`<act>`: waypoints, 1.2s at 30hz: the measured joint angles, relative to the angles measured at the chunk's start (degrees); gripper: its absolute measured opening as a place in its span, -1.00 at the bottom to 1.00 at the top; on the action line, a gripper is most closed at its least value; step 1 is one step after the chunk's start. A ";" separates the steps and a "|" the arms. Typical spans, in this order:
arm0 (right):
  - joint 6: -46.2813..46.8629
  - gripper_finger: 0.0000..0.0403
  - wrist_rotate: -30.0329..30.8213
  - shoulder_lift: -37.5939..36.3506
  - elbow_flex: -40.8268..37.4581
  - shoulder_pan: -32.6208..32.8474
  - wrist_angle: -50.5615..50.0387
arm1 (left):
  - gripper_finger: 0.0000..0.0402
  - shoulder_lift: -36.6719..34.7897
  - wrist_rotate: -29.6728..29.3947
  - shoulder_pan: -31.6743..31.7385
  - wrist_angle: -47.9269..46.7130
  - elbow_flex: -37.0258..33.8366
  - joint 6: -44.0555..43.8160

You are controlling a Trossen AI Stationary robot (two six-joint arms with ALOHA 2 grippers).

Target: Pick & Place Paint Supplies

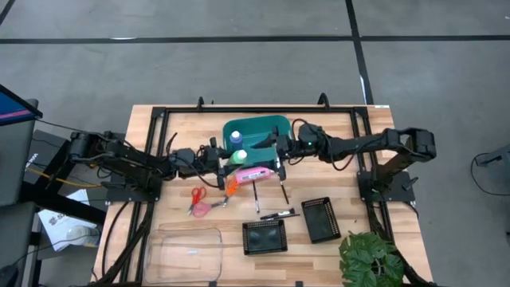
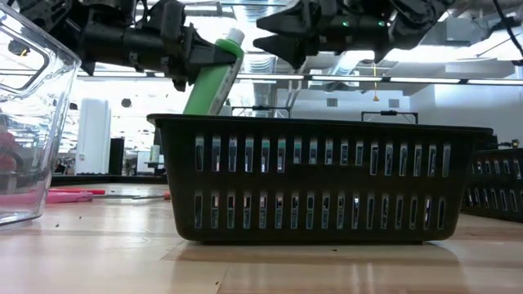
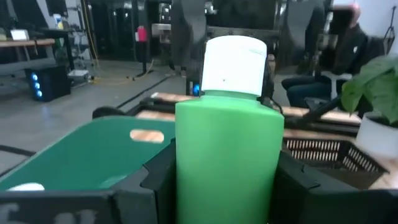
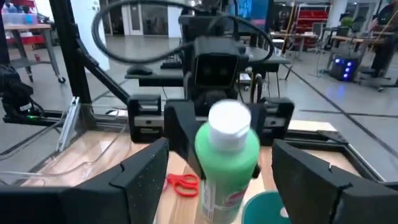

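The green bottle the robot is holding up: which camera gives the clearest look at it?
The left wrist view: the green bottle fills the picture, white cap up, clamped by the left gripper. The right wrist view shows it between the open right gripper's fingers. The low view shows it tilted; the high view, only a small green spot.

A black mesh tray [image 2: 327, 180] filled the low view and hid most of the table behind it. The clear container [image 2: 29, 122] was cut off at that view's left edge. In the left wrist view, the green bottle [image 3: 227, 155] ran past the bottom edge, concealing much behind it.
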 joint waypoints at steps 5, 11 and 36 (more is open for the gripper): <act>0.37 0.31 -0.83 4.82 1.78 1.11 4.48 | -0.20 0.00 0.11 0.00 1.78 0.00 0.12; 2.48 0.31 -2.63 7.80 2.32 0.84 13.15 | -0.20 0.00 0.57 -0.02 2.60 0.02 0.13; 1.00 0.12 -1.23 7.61 4.32 0.89 14.45 | -0.20 5.29 1.86 -0.11 13.77 0.20 0.39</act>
